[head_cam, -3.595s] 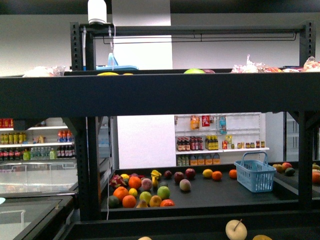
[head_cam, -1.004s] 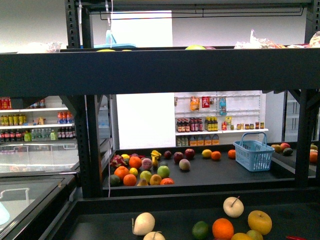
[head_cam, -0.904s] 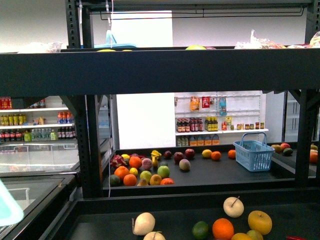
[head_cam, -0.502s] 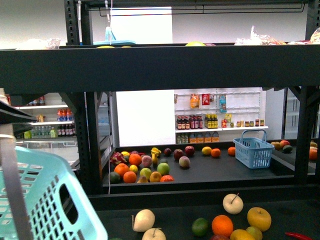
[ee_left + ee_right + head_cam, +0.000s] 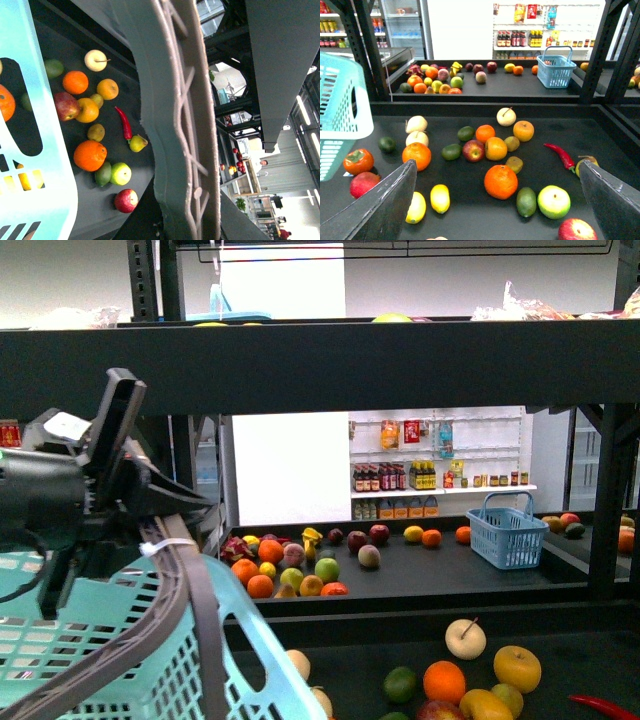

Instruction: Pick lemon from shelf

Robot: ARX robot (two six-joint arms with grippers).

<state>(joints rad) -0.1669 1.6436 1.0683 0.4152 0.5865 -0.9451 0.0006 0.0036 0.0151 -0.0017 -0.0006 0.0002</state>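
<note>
At front left, teal basket (image 5: pixel 100 660) now looms larger, left fingers (image 5: pixel 165 502) clamped on its handle (image 5: pixel 175 125), right fingers (image 5: pixel 380 210) spread, empty.

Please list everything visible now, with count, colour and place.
shelf: one, black, two tiers in sight
lemons: two, yellow, near tier, amid the fruits
oranges: three, orange, near tier
chilli: one, red, near tier
other fruits: several, mixed, near tier
near basket: one, turquoise, by left arm
far basket: one, blue, far tier
fruit pile: one, mixed colours, far tier
left arm: one, black, above near basket
right end effector: one, grey, open over near tier
</note>
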